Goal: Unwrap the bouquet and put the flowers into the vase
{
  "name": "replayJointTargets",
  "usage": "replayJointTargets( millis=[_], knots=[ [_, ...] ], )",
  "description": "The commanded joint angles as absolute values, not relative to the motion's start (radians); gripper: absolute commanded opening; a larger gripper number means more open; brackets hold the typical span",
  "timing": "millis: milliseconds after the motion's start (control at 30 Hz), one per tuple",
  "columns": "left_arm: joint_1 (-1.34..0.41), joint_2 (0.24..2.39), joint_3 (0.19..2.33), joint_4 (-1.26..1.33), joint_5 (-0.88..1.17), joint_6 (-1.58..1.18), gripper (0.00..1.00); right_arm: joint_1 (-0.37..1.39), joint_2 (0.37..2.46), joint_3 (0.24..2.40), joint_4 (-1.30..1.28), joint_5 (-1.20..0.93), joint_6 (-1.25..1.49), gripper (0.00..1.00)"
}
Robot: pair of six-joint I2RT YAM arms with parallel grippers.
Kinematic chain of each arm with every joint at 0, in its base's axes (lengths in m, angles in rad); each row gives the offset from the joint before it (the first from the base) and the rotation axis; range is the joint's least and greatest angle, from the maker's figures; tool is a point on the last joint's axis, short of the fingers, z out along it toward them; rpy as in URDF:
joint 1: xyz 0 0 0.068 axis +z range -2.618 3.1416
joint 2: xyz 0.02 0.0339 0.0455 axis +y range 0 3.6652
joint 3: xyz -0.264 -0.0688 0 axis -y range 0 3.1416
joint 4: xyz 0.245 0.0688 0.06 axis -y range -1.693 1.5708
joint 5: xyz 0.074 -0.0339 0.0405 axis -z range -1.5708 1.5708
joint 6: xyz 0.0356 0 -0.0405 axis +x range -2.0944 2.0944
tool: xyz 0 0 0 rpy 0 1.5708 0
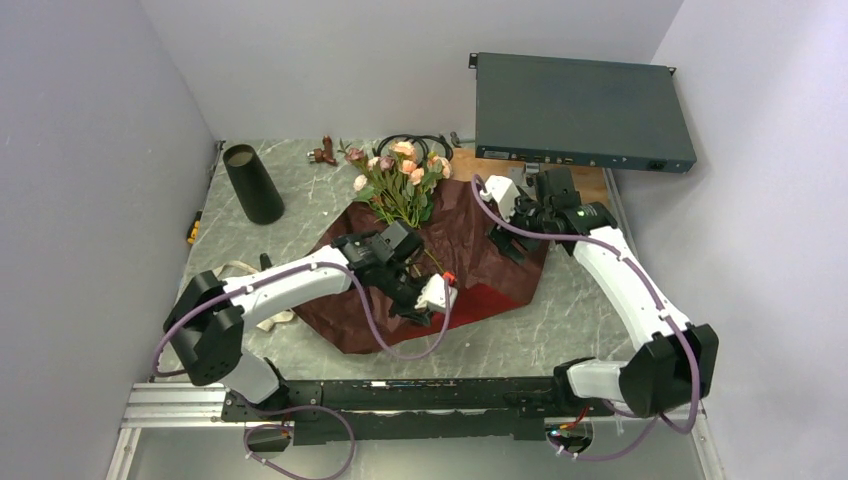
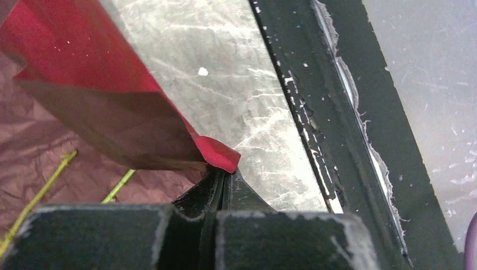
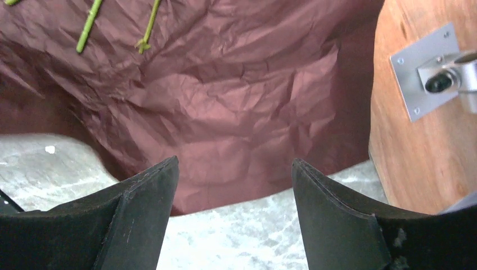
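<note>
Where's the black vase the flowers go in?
In the top camera, the vase stands at the far left of the table, left of the flowers and the red paper, with nothing touching it.

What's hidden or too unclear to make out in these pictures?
- Vase inside: top view, too dark.
- Flowers' stem ends: top view, covered by the left arm.
- Their blooms: right wrist view, cut off by top edge.
- Small brown item at the back: top view, too small to name.
</note>
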State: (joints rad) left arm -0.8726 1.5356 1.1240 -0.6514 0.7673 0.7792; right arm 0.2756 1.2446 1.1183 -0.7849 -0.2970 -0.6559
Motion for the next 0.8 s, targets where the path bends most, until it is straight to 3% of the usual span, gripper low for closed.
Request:
replayJointTargets(
  millis=[0,267,333,367,433,500,767],
  knots=[
    [-0.933,1.451,1.105,-0.671,0.73,0.938,0.0,0.293,1.314,1.206,-0.783,-0.397,-0.686,0.76],
    [-1.009,1.437,1.111,-0.69,0.661,0.975,0.0,0.489,1.355,1.121,-0.764,-0.381,-0.704,0.74],
    [-1.001,1.435,1.15,-0.748,0.681,0.934,0.13,0.528,1.36,1.079,-0.781,-0.382,-0.718,0.72],
    [-0.994,1.418,1.166,-0.78,0.699,0.92,0.28,0.539,1.357,1.053,-0.784,-0.386,-0.721,0.72],
    [-0.968,1.355,1.169,-0.807,0.729,0.875,0.46,0.547,1.322,0.988,-0.776,-0.396,-0.728,0.72],
    [-0.938,1.275,1.15,-0.822,0.726,0.841,0.55,0.55,1.279,0.925,-0.743,-0.397,-0.729,0.74],
    [-0.59,1.211,1.132,-0.956,0.822,0.833,0.5,0.602,1.2,0.778,-0.718,-0.384,-0.768,0.72]
  ],
)
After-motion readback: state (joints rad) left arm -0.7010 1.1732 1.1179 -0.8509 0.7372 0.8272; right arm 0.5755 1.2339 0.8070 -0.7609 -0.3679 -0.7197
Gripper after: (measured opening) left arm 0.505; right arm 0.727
